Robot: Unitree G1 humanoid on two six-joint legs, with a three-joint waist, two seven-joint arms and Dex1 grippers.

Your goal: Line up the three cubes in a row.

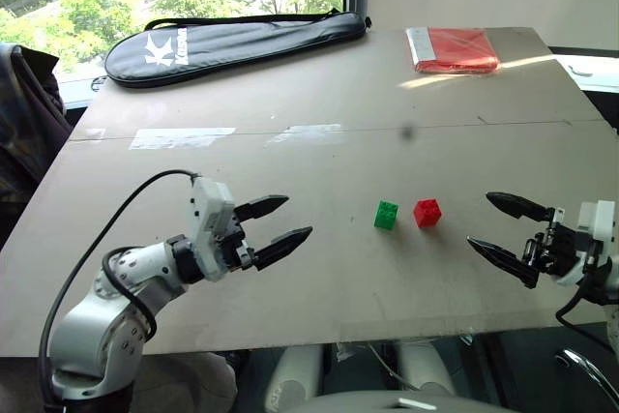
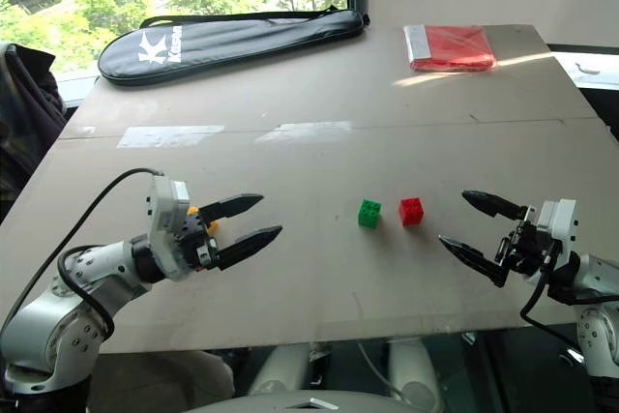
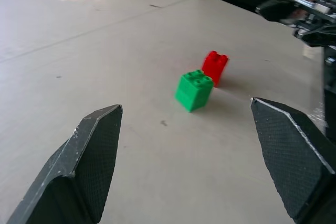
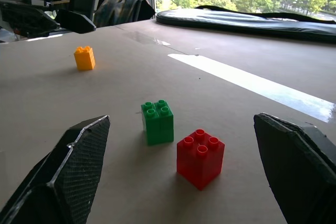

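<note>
The green cube (image 1: pixel 386 215) and the red cube (image 1: pixel 427 212) stand close side by side, a small gap apart, on the tan table (image 1: pixel 319 278) right of the middle. The yellow cube (image 4: pixel 84 57) stands apart to the left, mostly hidden behind my left gripper in the eye views, with only a sliver (image 2: pixel 200 212) showing. My left gripper (image 1: pixel 298 217) hovers open to the left of the green cube, pointing at it, holding nothing. My right gripper (image 1: pixel 480 220) is open too, just right of the red cube and aimed at both cubes.
A black racket bag (image 1: pixel 232 44) lies along the far left edge and a flat red packet (image 1: pixel 455 49) at the far right. Pale tape strips (image 1: pixel 182 137) cross the middle of the table. A dark jacket (image 1: pixel 24 113) hangs beside the left edge.
</note>
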